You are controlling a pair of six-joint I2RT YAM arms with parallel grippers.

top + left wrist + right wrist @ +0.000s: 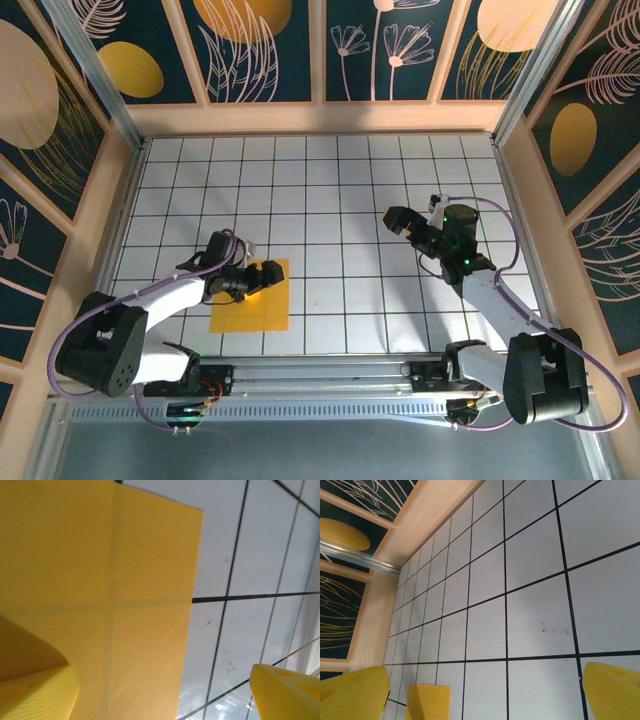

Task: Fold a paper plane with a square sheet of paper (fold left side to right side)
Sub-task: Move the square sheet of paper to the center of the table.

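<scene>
The square sheet of paper [260,310] lies flat on the tiled floor at the near left, orange-yellow, about two tiles wide. My left gripper [243,280] hovers low over its upper right part, open. In the left wrist view the sheet [100,580] covers the left half, grid lines showing faintly through it; the gripper [165,697] straddles its right edge, one yellow finger [35,695] over the paper, the other over bare tile. My right gripper [397,220] is raised at mid-right, open and holding nothing. In its wrist view the right gripper [482,695] faces bare tiles, with the distant sheet [427,702] at the lower left.
White floor [340,190] with a black grid is ringed by a wooden frame [320,118] and patterned walls. A metal rail [330,372] runs along the near edge by the arm bases. Bare tiles stretch between the two grippers and toward the back.
</scene>
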